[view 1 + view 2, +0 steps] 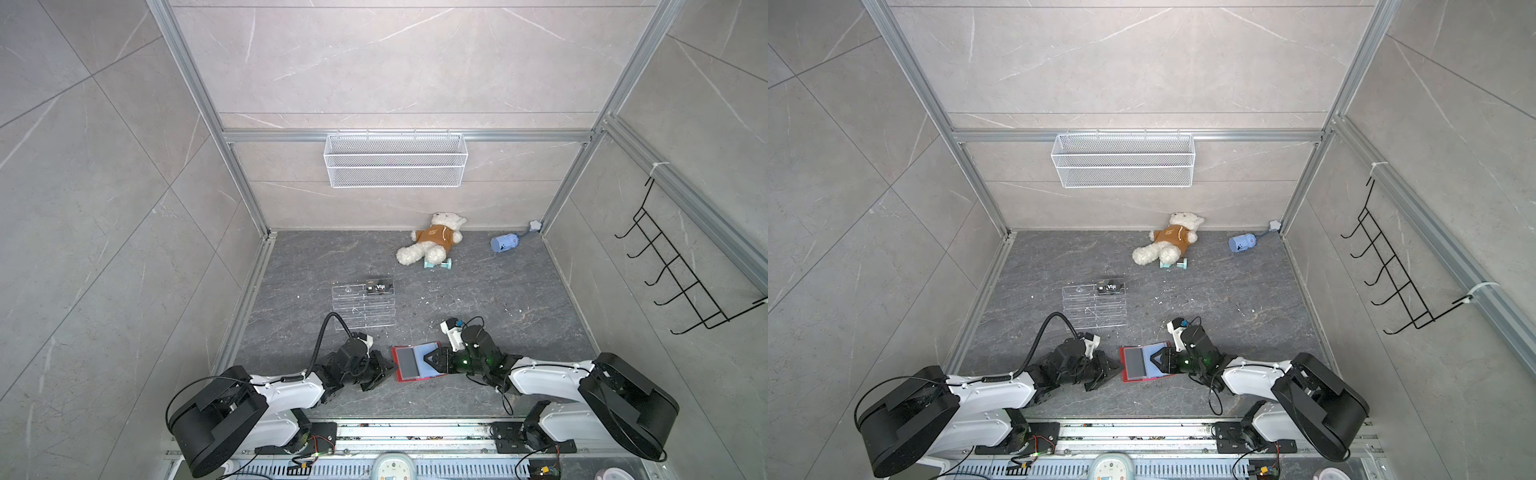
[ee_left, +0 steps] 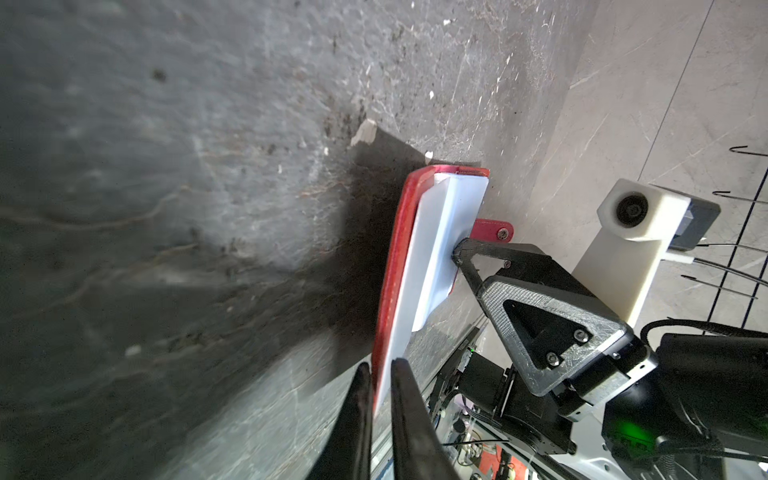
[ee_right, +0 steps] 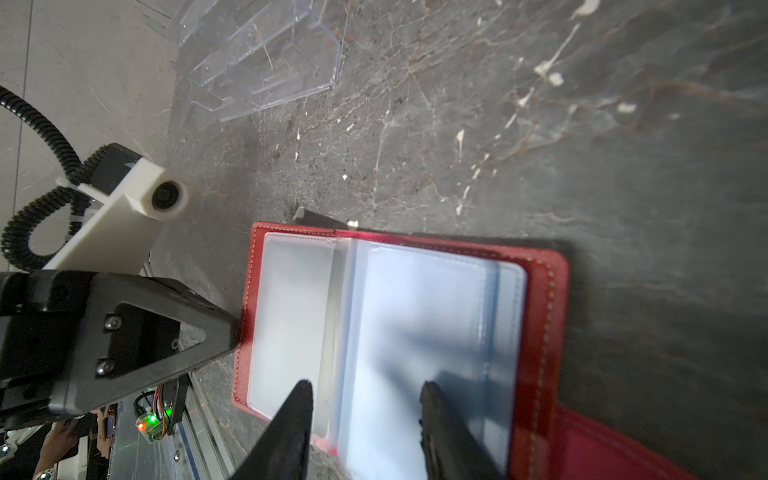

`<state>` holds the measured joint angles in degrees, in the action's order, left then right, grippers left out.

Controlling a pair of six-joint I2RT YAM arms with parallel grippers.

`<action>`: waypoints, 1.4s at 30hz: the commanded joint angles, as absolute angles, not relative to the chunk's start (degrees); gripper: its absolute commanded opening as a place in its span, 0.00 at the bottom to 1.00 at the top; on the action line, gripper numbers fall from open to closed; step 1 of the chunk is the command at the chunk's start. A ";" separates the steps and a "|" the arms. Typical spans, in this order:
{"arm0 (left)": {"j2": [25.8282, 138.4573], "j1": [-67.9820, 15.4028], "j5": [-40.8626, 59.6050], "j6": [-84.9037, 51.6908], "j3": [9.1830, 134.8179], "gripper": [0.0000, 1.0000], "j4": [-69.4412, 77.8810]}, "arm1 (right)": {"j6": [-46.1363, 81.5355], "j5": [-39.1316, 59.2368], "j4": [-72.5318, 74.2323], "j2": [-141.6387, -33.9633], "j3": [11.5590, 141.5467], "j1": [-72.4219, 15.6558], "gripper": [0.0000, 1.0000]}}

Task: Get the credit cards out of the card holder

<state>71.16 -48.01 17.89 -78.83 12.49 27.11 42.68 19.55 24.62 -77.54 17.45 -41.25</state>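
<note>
Red leather is open nearest the robot: the card holder (image 3: 544, 332) is held tilted above the dark stone table (image 1: 498, 291), between the two arms. The left end effector (image 2: 380, 363) is narrow, pinching the holder's left edge. The right end effector (image 3: 368, 383) stands partly open over the right half, one fingertip (image 2: 461, 250) touching a clear sleeve. A grey card (image 1: 406, 362) shows in the left sleeve. Farther back, a black Vip card (image 1: 380, 287) sits at the far end of a clear acrylic rack (image 1: 363, 309). Beyond, a teddy bear (image 1: 432, 239) and a blue container (image 1: 504, 243) lie near the back wall.
</note>
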 commanded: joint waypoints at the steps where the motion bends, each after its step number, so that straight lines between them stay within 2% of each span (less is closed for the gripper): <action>1: 70.41 -48.29 17.37 -77.38 12.98 0.17 29.43 | 43.51 19.78 26.34 -78.71 16.83 -41.82 0.45; 5: 70.92 -48.43 17.75 -77.13 13.36 0.18 30.14 | 43.51 19.86 26.89 -79.29 16.87 -42.03 0.45; 14: 71.37 -48.57 17.46 -77.04 13.27 0.12 30.77 | 43.59 19.86 27.25 -79.71 16.74 -42.16 0.45; 31: 72.95 -48.92 17.92 -76.47 14.19 0.13 31.38 | 43.86 20.35 28.27 -80.53 16.87 -42.20 0.43; 37: 72.78 -49.07 17.84 -76.32 14.17 0.00 31.38 | 43.95 20.48 28.05 -79.82 16.87 -42.33 0.43; 42: 71.68 -49.05 17.75 -75.99 14.06 0.00 31.38 | 43.30 19.82 24.94 -77.50 17.70 -42.49 0.46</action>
